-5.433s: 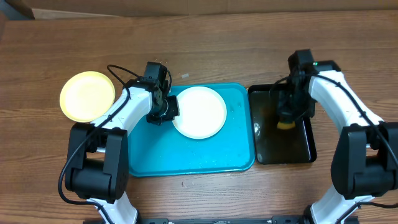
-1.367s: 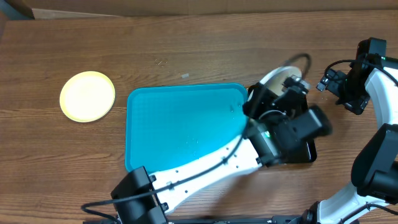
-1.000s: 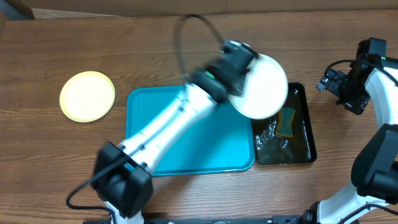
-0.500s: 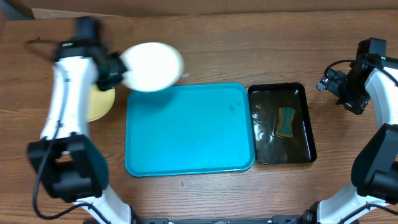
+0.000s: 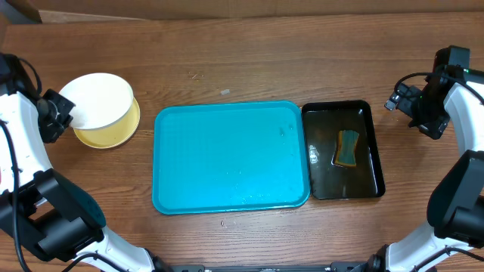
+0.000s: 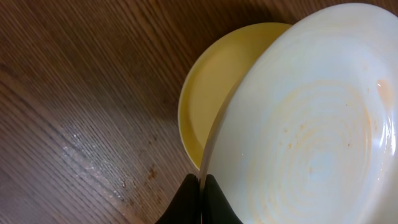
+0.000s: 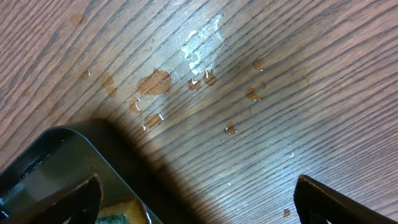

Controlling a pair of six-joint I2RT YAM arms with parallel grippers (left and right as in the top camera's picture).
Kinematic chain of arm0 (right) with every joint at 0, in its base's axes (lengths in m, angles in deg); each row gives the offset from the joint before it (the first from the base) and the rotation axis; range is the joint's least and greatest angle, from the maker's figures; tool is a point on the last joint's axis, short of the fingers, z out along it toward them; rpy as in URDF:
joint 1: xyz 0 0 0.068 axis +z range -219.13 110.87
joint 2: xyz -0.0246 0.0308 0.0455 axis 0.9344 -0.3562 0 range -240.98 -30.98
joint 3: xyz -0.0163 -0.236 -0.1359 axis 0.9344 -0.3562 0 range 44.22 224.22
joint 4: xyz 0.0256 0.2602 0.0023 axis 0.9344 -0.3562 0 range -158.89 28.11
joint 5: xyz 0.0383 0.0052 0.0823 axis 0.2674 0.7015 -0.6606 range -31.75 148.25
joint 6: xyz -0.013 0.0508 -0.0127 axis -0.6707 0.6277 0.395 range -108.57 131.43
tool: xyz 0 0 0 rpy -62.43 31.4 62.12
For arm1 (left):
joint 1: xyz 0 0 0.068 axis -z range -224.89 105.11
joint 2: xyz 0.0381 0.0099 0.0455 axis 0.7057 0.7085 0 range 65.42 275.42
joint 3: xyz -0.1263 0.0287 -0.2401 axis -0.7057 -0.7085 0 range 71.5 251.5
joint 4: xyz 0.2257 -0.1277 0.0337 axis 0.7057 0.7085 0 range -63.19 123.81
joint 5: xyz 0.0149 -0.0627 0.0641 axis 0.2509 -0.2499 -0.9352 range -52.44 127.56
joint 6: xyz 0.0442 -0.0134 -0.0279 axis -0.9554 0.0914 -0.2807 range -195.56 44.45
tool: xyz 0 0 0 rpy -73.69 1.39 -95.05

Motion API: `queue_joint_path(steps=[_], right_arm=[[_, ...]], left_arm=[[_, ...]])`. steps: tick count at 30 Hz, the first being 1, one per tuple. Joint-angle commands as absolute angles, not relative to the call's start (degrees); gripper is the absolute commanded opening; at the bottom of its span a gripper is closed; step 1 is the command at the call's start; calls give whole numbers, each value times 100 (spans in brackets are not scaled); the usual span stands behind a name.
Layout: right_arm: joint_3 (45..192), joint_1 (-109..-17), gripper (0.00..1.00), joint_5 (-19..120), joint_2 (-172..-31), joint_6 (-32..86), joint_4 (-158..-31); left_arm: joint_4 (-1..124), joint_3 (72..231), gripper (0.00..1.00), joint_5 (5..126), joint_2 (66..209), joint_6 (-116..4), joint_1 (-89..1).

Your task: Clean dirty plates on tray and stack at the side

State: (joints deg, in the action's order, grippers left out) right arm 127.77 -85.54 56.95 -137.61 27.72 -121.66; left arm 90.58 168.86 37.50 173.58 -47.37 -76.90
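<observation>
A white plate (image 5: 97,101) hangs tilted over the pale yellow plate (image 5: 119,133) at the table's left side, and my left gripper (image 5: 59,118) is shut on its left rim. In the left wrist view the black fingers (image 6: 214,202) pinch the white plate's (image 6: 311,124) edge. Faint orange rings show on its face, and the yellow plate (image 6: 217,93) lies below it. The turquoise tray (image 5: 231,155) holds no plates. My right gripper (image 5: 414,106) stands open beyond the tub's right edge, with only wet wood between its fingers (image 7: 329,199).
A black tub (image 5: 321,174) of water with a yellow-green sponge (image 5: 347,147) sits right of the tray. Its corner (image 7: 50,162) shows in the right wrist view. Water drops (image 7: 199,56) spot the wood there.
My left arm has swung the white plate left and up, from the tray to over the yellow plate. The right arm has moved right from the tub, and its gripper has opened.
</observation>
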Motion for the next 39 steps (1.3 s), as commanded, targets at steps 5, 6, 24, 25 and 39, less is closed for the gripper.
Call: queue_joint_path(steps=[5, 6, 24, 25, 39], right_arm=[[12862, -8556, 100, 5667, -13687, 2794, -12151], [12862, -8556, 100, 5667, -13687, 2796, -12151], [12862, -8556, 100, 5667, -13687, 2794, -12151], [12862, -8556, 100, 5667, -13687, 2794, -12151], [12862, -8556, 100, 5667, -13687, 2794, -12151]], left_arm=[[8733, 16320, 4, 3412, 17391, -4674, -7674], [8619, 16196, 4, 3407, 17391, -4676, -7674], [7410, 15568, 66, 7424, 17391, -6617, -7537], [7415, 15566, 69, 7772, 17391, -6748, -7388], [7539, 15564, 100, 7011, 17391, -6628, -5117]])
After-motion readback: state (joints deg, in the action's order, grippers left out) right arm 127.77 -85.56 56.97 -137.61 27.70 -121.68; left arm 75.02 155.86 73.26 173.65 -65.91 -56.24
